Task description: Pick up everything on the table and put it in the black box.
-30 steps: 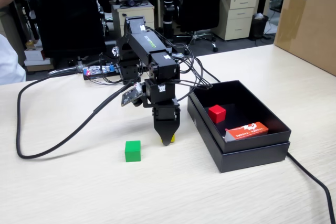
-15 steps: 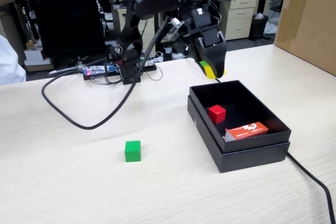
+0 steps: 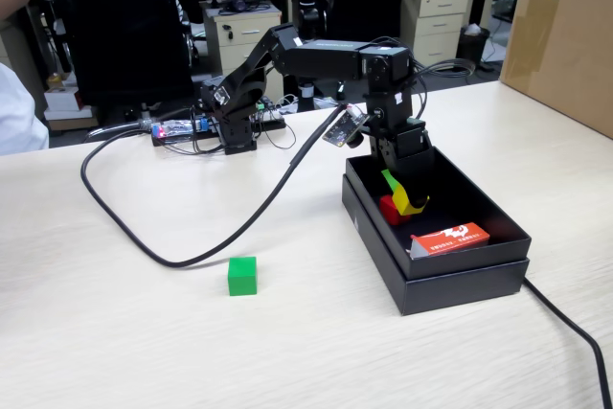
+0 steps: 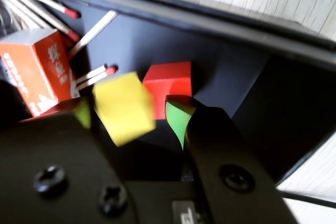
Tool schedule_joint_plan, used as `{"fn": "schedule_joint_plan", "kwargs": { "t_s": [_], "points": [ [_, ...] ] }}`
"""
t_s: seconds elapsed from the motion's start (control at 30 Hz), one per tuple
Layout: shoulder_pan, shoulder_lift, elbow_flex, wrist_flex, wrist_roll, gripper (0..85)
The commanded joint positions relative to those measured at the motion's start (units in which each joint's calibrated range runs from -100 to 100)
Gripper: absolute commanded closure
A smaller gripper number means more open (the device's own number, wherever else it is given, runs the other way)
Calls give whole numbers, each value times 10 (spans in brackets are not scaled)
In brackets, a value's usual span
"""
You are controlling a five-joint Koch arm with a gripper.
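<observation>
My gripper [image 3: 403, 194] hangs inside the black box [image 3: 460, 286]. In the wrist view its jaws [image 4: 130, 115] stand apart, with green-taped fingertips [image 4: 177, 120]. A blurred yellow cube [image 4: 125, 107] sits loose between them, with a gap to the right fingertip. It also shows in the fixed view [image 3: 415, 204]. A red cube [image 4: 169, 80] lies on the box floor just beyond, also seen in the fixed view [image 3: 391, 208]. An orange matchbox [image 3: 450, 238] lies in the box's near end and at the left of the wrist view [image 4: 39, 66]. A green cube [image 3: 242, 275] stands on the table left of the box.
Loose matches [image 4: 92, 74] lie on the box floor by the matchbox. A thick black cable [image 3: 192, 258] loops across the table behind the green cube. Another cable [image 3: 575, 332] runs off the box's right. A cardboard box [image 3: 565, 35] stands at the far right.
</observation>
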Motion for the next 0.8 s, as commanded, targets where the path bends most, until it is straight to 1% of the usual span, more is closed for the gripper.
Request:
{"fn": "schedule_joint_plan", "kwargs": {
  "t_s": [0.0,0.07,0.17,0.33,0.5,0.63,0.77],
  "points": [
    [-2,-29,13,1,-1,454],
    [-3,-38,9,1,-2,436],
    [-8,-80,1,1,-2,436],
    [-27,-216,-8,1,-5,438],
    [-68,-343,-30,1,-26,438],
    [-105,-377,-55,1,-49,436],
    [-145,-375,-75,2,-70,400]
  ]
}}
